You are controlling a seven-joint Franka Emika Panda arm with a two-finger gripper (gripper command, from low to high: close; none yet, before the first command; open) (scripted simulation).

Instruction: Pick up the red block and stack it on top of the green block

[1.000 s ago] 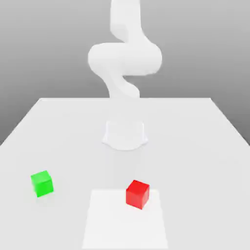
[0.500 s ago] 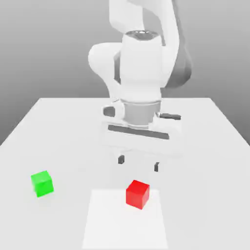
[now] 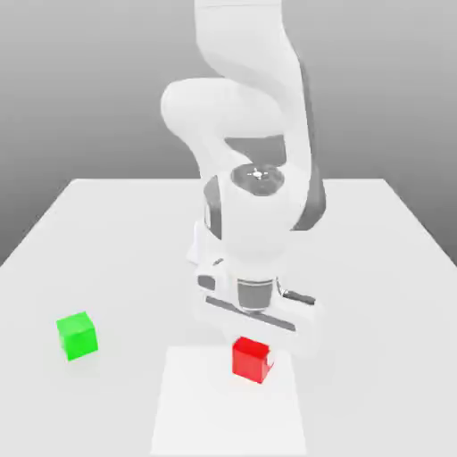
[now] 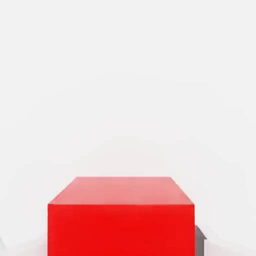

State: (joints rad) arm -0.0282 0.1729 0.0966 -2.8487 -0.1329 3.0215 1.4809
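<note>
I am looking at the white arm bending down from the upper centre of the exterior view, with its wrist section dropping to the lower middle of the frame, right over the red block. The end effector is sitting at the block's level, and its fingers are clenching on the red block; in the hand view one dark finger is pressing against the block's side at the lower right of the frame, while the red block is taking up the lower centre, its top face and near face both plainly showing. The block is resting on a paler rectangular patch of the surface, near that patch's upper edge, in the lower middle of the exterior view. The green block is sitting alone at the lower left of the exterior view, well apart from the red one and from the arm, flat on the surface with nothing on top of it. The pale grey surface is spreading across the lower half of the frame, and a plain grey backdrop is filling the space behind the arm
</note>
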